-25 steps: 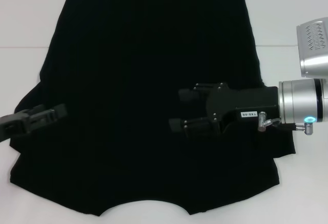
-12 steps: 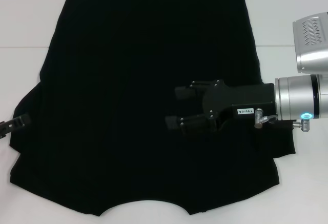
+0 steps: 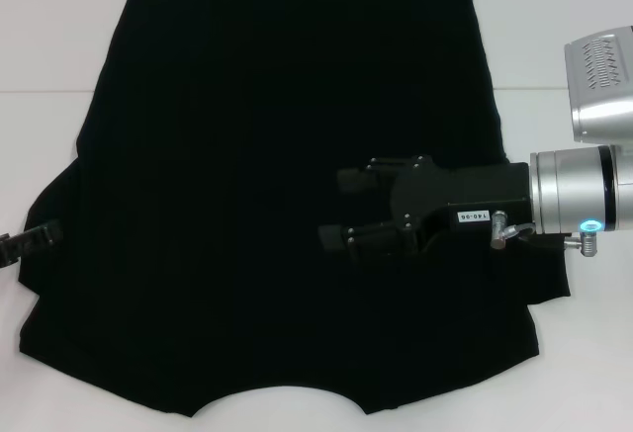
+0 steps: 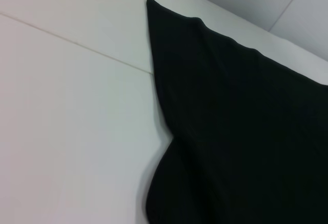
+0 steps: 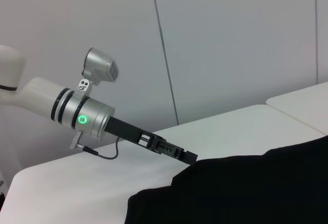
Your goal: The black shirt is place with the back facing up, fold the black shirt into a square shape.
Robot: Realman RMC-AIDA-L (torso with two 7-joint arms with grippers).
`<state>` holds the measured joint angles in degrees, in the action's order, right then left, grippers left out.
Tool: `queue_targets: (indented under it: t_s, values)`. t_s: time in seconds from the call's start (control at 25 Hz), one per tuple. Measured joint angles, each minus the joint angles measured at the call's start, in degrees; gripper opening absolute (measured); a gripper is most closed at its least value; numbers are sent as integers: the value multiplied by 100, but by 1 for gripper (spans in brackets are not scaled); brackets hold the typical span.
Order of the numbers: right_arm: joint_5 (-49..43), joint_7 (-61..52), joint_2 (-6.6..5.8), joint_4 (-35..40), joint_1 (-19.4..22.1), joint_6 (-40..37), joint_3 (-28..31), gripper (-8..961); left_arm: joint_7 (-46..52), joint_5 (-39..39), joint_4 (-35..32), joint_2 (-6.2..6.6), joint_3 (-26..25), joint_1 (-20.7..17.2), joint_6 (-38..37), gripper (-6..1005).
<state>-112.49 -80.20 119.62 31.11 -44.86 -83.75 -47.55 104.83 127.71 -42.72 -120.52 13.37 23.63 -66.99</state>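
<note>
Black shirt (image 3: 297,185): spread flat, back up, on the white surface (image 3: 59,46), no fold made. Left gripper (image 3: 35,237): has withdrawn to the shirt's left edge; jaws' state cannot be told. Right gripper (image 3: 341,210): has stayed over mid-shirt, jaws released, so probably no fold has begun.

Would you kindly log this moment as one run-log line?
black shirt: flat, unfolded | left claw: at shirt's left edge | right claw: open, over shirt

The black jointed right gripper (image 3: 334,210) reaches in from three o'clock, fingers spread apart. The black left gripper (image 3: 35,237) shows only its tip at nine o'clock.
</note>
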Motion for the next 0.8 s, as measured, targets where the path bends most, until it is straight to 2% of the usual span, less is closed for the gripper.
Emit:
queue_targets:
  t_s: [0.8]
  values:
    - [9, -60, 0, 0, 9, 17, 9, 909, -48, -1, 54, 3, 175, 45, 230, 859]
